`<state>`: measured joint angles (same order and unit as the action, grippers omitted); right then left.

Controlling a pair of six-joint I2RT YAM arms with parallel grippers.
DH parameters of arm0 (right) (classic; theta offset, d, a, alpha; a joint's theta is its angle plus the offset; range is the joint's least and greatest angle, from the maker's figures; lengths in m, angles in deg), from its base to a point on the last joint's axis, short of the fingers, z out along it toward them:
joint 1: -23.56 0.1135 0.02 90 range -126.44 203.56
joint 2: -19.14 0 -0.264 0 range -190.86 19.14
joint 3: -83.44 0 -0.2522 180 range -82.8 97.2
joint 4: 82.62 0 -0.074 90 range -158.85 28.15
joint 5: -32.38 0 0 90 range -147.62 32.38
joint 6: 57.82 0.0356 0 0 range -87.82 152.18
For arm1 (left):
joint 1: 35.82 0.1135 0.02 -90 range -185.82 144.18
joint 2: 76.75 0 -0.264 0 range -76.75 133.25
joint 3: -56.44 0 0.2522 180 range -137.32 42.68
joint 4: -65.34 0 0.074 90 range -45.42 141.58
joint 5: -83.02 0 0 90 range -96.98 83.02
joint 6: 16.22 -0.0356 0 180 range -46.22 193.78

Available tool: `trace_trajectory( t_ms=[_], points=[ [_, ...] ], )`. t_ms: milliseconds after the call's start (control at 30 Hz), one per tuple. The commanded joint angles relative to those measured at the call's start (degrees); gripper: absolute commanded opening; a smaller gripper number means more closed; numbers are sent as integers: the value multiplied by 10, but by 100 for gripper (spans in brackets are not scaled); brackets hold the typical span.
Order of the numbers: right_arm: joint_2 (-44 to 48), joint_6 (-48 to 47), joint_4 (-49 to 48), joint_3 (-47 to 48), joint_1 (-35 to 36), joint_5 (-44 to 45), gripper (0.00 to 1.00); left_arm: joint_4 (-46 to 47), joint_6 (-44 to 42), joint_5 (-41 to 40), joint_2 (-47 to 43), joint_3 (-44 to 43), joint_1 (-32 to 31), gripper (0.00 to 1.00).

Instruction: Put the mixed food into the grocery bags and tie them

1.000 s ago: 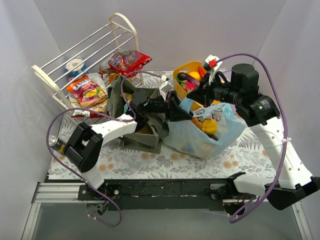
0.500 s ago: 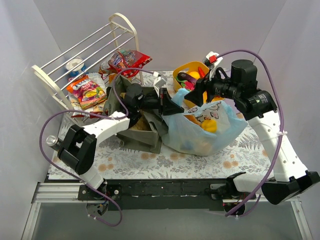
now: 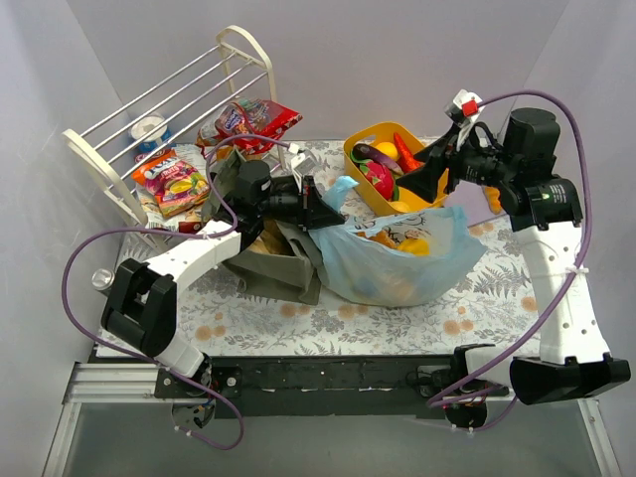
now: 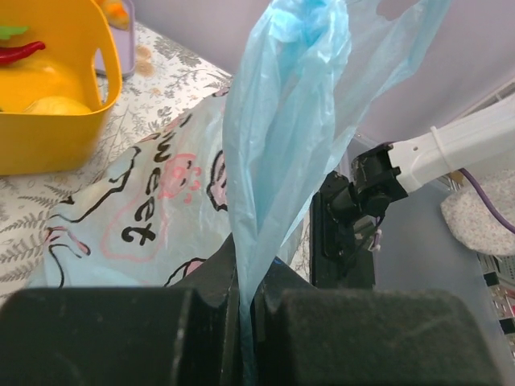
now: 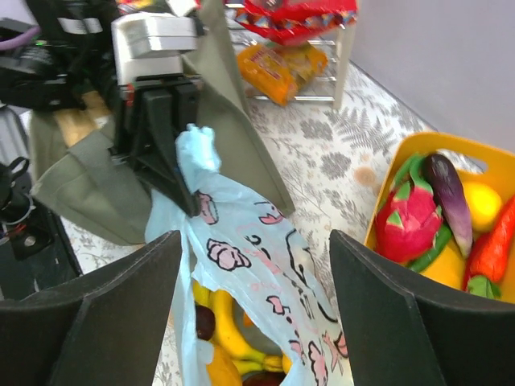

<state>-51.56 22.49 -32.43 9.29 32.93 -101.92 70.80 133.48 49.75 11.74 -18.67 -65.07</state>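
The light-blue grocery bag [image 3: 397,266] lies in the middle of the table with its mouth gaping; yellow bananas [image 5: 233,338] and other toy food lie inside. My left gripper [image 3: 318,204] is shut on one of the bag's loop handles [image 4: 282,121], which rises twisted from between the jaws. My right gripper [image 3: 429,175] hangs open above the bag's far right side, with nothing between its fingers [image 5: 88,322]. The olive-green tote [image 3: 273,260] sits under the left arm, just left of the blue bag. Snack packets [image 3: 174,180] lie on the rack.
A yellow tub [image 3: 370,184] behind the bag holds an eggplant [image 5: 447,193], a pink dragon fruit [image 5: 410,221] and other toy produce. The white wire rack [image 3: 149,99] stands at the back left, more packets [image 3: 256,121] at its right end. Walls close in on both sides.
My right gripper has opened, let go of the bag and swung back to the right. My left gripper has shut on the handle and drawn it to the left.
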Motion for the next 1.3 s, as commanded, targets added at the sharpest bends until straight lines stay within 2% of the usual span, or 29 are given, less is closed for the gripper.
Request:
trace_trajectory(
  t_ms=[0, 100, 233, 400, 567, 933, 1000, 1033, 1067, 1133, 1167, 1200, 1233, 1267],
  points=[
    [44, -27, -9, -23, -22, -105, 80, -51, -26, -42, -44, 0, 26, 0],
    [74, -31, -26, -59, -31, -136, 78, -32, -5, -57, -44, 7, 49, 0],
    [108, -46, -24, -82, -40, -117, 77, -14, 7, -44, -46, 14, 76, 0],
    [107, -59, -7, -78, -49, -93, 78, -10, 2, -40, -57, 26, 82, 0],
    [107, -89, 0, -86, -55, -26, 78, -13, -5, -46, -68, 38, 83, 0],
    [109, -100, -21, -142, -74, -48, 74, -13, -3, -43, -70, 39, 83, 0],
    [113, -96, -31, -154, -76, -55, 68, -10, -1, -42, -69, 39, 83, 0],
    [113, -92, -36, -155, -77, -57, 62, -11, 0, -42, -70, 39, 83, 0],
    [113, -88, -41, -155, -78, -67, 52, -9, 1, -42, -69, 39, 83, 0],
    [106, -66, -57, -134, -80, -85, 43, -3, 5, -36, -69, 40, 83, 0],
    [103, -52, -65, -124, -79, -104, 19, -1, 7, -27, -68, 40, 83, 0],
    [100, -37, -78, -115, -79, -108, 8, 5, 8, -22, -69, 39, 83, 0],
    [99, -11, -97, -94, -79, -109, 1, 7, 8, -20, -69, 40, 83, 0],
    [100, 1, -107, -83, -79, -100, 1, 7, 8, -18, -70, 39, 83, 0]
  ],
)
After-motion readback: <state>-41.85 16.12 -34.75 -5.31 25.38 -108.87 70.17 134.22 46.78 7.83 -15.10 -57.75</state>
